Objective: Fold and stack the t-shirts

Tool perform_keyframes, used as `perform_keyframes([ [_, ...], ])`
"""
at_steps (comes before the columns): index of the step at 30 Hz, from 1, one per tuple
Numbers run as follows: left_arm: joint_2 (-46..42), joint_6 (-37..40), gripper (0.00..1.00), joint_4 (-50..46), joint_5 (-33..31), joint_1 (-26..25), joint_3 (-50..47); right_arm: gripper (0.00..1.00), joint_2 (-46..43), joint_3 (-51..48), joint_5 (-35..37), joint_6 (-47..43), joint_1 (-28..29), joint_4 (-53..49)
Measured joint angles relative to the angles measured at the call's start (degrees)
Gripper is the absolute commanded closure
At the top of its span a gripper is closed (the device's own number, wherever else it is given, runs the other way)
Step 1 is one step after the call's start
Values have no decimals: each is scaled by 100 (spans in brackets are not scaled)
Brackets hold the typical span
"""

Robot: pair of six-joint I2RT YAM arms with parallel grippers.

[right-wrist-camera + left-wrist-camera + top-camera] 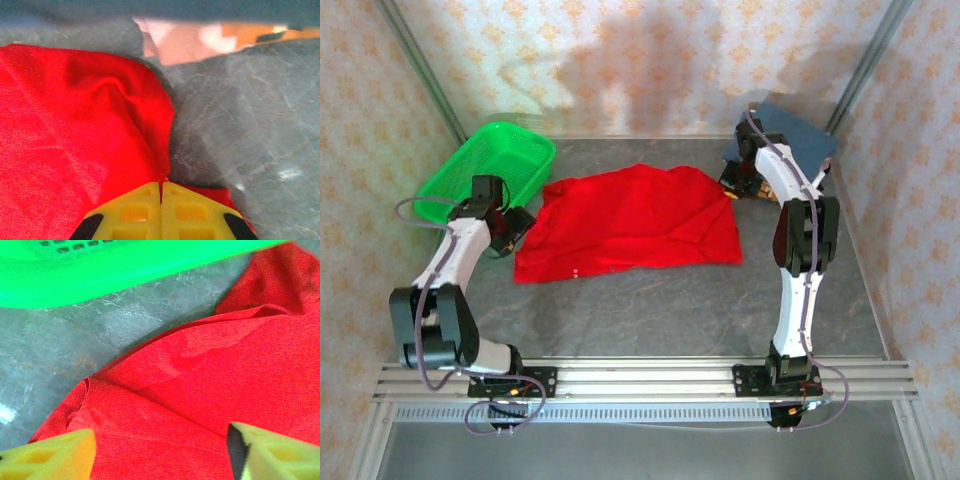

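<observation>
the red t-shirt (630, 220) lies spread on the table (650, 320); soft, light, it'll likely slump; your right gripper (161, 192) is pinched together on its right corner; your left gripper (160, 450) gapes over the left edge; take that hem.

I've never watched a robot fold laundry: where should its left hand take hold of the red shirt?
Probably the rolled left edge of the red shirt, coming down from the basket side. The cloth bunches up off the table there, just ahead of the open left hand; the right hand pinches the far right corner.
</observation>
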Motion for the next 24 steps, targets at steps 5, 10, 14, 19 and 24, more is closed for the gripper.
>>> perform_keyframes([
  [5,-597,-79,26,-33,7,0,-542,70,391,363,-319,9,0,153],
  [10,-1029,-289,24,-149,7,0,-1357,46,136,-59,-588,-7,-2,675],
  [14,-1346,-439,24,-219,9,0,-1705,39,-929,-1303,-822,26,-74,975],
  [19,-1563,-658,27,-101,61,4,-2142,40,-2896,-3488,-1473,225,-616,1432],
  [24,-1281,-820,32,289,232,28,-2433,47,-3436,-5069,-1987,160,-833,2017],
])
